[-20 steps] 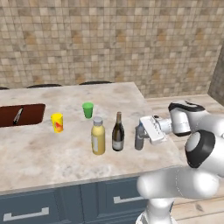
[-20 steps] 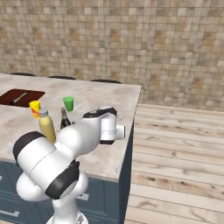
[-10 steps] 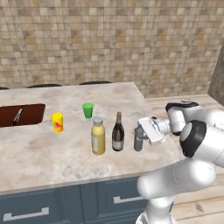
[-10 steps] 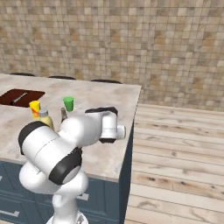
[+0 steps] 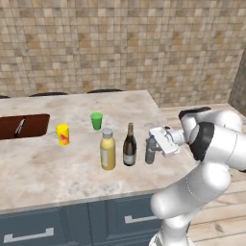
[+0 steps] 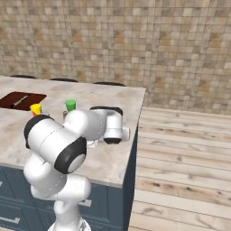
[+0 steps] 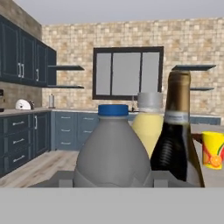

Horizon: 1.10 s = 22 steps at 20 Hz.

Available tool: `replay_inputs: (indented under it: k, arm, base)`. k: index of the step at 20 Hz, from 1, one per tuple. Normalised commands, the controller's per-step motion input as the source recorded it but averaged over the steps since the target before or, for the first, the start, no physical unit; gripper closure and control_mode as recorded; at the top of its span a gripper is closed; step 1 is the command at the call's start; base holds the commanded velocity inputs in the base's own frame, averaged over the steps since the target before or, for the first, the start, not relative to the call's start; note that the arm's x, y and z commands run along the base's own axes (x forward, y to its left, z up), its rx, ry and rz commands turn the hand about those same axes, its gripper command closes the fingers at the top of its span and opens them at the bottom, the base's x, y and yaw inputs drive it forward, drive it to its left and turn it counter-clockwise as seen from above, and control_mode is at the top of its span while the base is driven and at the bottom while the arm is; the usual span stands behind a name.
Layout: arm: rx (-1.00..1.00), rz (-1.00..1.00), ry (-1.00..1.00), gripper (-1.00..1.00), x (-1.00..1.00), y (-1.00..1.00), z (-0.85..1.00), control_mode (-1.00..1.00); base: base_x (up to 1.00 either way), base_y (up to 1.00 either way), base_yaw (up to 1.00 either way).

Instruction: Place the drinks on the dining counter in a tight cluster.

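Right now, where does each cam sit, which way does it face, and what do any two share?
Left base view: behind the arm on its left, facing forward and down over the dining counter; the white arm rises lower right, gripper shut on the grey-blue bottle.
Right base view: behind on the right; the arm fills the lower left, with the green cup beyond.
Hand view: on the hand, looking level across the counter at the grey-blue bottle, yellow bottle and wine bottle.
Shared: both base views show the green cup, yellow cup and cutting board.

Light: bright, even, no clear source (no glare I can spot).
Shadows: faint on my worktop (image 5: 57,168).
Focus: soft, slightly blurred edges.
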Motion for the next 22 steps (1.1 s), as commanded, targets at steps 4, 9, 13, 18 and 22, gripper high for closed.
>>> replay_inputs:
  k: [4, 9, 13, 18, 22]
  arm:
    - [0.00, 0.03, -0.03, 1.00, 0.08, 0.00, -0.07, -1.00]
    - [0.00, 0.01, -0.01, 1.00, 0.00, 0.00, -0.18, -1.00]
    - [0.00, 0.00, 0.00, 1.00, 0.06, 0.00, -0.10, -1.00]
    - [0.00, 0.00, -0.02, 1.00, 0.11, 0.00, -0.03, -1.00]
    - [0.00, 0.00, -0.04, 1.00, 0.12, 0.00, -0.03, -1.00]
  base:
    - [0.00, 0.00, 0.00]
    - [0.00, 0.00, 0.00]
    - [0.00, 0.00, 0.00]
    - [0.00, 0.00, 0.00]
    - [0.00, 0.00, 0.00]
